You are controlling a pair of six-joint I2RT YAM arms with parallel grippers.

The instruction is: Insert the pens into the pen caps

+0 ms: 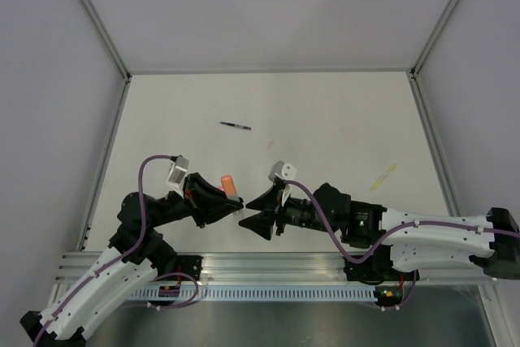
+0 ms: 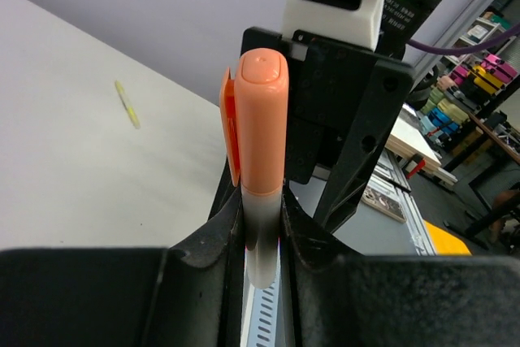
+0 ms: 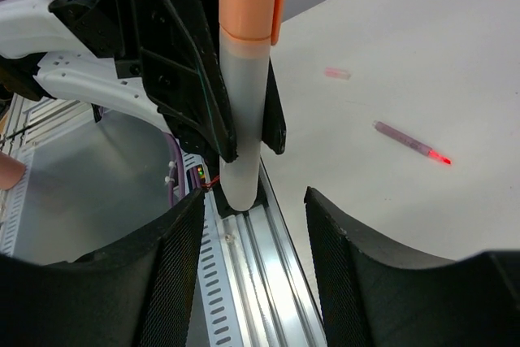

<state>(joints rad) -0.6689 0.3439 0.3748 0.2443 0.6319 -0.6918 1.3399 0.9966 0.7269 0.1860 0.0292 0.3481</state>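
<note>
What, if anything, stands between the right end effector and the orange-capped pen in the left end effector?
Nothing visible does. The right end effector, standing open, faces the orange-capped pen clamped in the left end effector, with only clear space between them.

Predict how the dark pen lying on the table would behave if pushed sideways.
The dark pen looks slim and round, so it would probably roll. It lies dead straight on the table, suggesting stiffness. Being so thin, it is likely light.
</note>
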